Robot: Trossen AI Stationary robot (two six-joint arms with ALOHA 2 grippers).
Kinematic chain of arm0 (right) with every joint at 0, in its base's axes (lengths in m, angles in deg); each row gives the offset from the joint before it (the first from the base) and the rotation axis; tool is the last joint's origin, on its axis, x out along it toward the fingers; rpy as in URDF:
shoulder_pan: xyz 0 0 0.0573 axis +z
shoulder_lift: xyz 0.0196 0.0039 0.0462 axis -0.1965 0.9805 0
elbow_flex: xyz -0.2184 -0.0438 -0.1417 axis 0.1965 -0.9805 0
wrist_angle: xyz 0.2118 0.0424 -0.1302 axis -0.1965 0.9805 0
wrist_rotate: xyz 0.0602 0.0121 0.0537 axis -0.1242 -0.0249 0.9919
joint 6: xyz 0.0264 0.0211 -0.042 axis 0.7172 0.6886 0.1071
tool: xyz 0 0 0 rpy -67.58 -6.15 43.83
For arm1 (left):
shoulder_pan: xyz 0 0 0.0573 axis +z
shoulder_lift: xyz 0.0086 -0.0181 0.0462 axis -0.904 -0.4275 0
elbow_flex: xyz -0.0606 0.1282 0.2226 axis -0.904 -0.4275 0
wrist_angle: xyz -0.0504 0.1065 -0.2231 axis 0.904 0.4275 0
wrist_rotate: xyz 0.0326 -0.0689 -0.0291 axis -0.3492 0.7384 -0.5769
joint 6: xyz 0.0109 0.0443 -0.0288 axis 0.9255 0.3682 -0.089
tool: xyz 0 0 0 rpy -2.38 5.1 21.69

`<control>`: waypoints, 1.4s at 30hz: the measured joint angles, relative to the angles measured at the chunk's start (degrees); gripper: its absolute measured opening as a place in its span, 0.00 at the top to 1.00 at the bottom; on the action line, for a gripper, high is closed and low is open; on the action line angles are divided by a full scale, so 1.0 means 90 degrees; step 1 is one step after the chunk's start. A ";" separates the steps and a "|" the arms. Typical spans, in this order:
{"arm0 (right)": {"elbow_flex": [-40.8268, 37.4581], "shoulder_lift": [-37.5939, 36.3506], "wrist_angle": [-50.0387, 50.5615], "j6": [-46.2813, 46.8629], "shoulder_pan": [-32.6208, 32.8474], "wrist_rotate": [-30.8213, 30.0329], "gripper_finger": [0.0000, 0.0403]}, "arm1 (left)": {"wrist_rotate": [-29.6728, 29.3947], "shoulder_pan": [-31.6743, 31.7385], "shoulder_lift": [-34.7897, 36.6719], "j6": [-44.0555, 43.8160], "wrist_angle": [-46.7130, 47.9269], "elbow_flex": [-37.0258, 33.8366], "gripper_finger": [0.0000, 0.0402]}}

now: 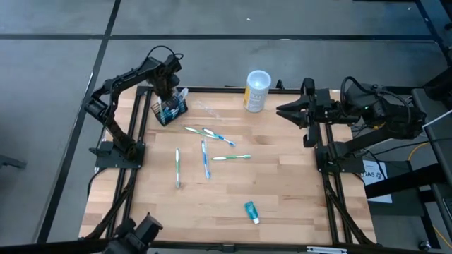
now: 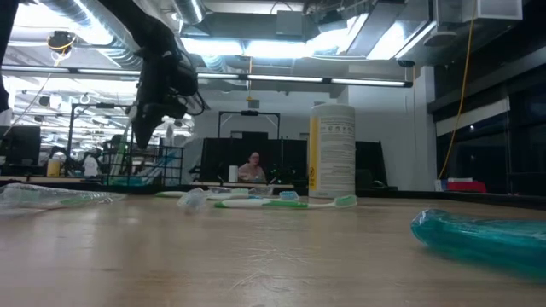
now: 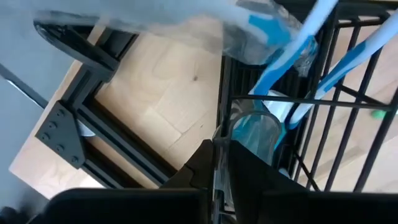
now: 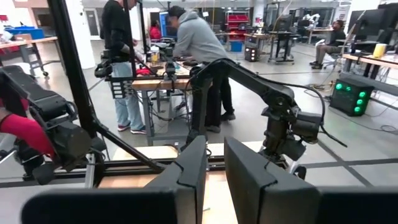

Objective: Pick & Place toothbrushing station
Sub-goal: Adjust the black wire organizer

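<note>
Toothbrushing station [image 1: 169, 110], black wire holder at the bench's [image 1: 282, 190] far left corner: light, rigid, tippable; left jaws clenched on its rim; right jaws parted, idle.

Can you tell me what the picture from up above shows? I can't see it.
The left gripper is shut on the rim of a black wire holder with toothbrushes, at the wooden table's far left corner. Loose toothbrushes, a white-and-yellow cup and a small teal tube lie nearby.
</note>
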 joint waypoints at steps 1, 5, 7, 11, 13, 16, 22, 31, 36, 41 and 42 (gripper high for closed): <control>0.0000 0.0000 0.0001 0.0002 0.0013 -0.0018 0.85 | -0.0016 0.0016 0.0000 -0.0015 0.0014 0.0015 0.95; 0.0000 0.0000 0.0004 0.0002 0.0039 -0.0124 0.85 | -0.0033 0.0179 0.0000 -0.0029 0.0008 0.0019 0.95; 0.0000 0.0000 0.0004 0.0003 0.0039 -0.0140 0.85 | -0.0034 0.0254 0.0000 -0.0026 -0.0003 0.0021 0.95; 0.0000 0.0000 0.0004 0.0004 0.0039 -0.0140 0.85 | 0.0008 0.0339 0.0000 0.0024 -0.0012 0.0021 0.95; 0.0000 0.0000 0.0004 0.0004 0.0039 -0.0202 0.85 | 0.0021 0.0374 0.0000 0.0117 -0.0051 0.0021 0.95; 0.0000 0.0000 -0.0003 0.0007 0.0039 -0.0259 0.85 | 0.0007 0.0432 0.0000 0.0217 -0.0174 0.0021 0.95; 0.0000 0.0000 -0.0006 0.0053 0.0039 -0.0276 0.85 | 0.0205 0.0533 0.0000 0.0266 -0.0163 0.0031 0.95; 0.0000 0.0002 -0.0062 0.0071 0.0039 -0.0307 0.85 | 0.0032 0.0538 -0.0168 0.0316 -0.0235 0.0031 0.95; 0.0000 0.0002 -0.0061 0.0104 0.0040 -0.0349 0.85 | -0.0117 0.0541 -0.0267 0.0222 -0.0422 0.0031 0.95; 0.0000 0.0002 -0.0060 0.0115 0.0153 -0.0525 0.85 | -0.0142 0.0619 -0.0267 0.0146 -0.0573 0.0031 0.95; 0.0000 0.0002 -0.0062 0.0109 0.0183 -0.0570 0.85 | -0.0140 0.0642 -0.0267 0.0144 -0.0582 0.0031 0.95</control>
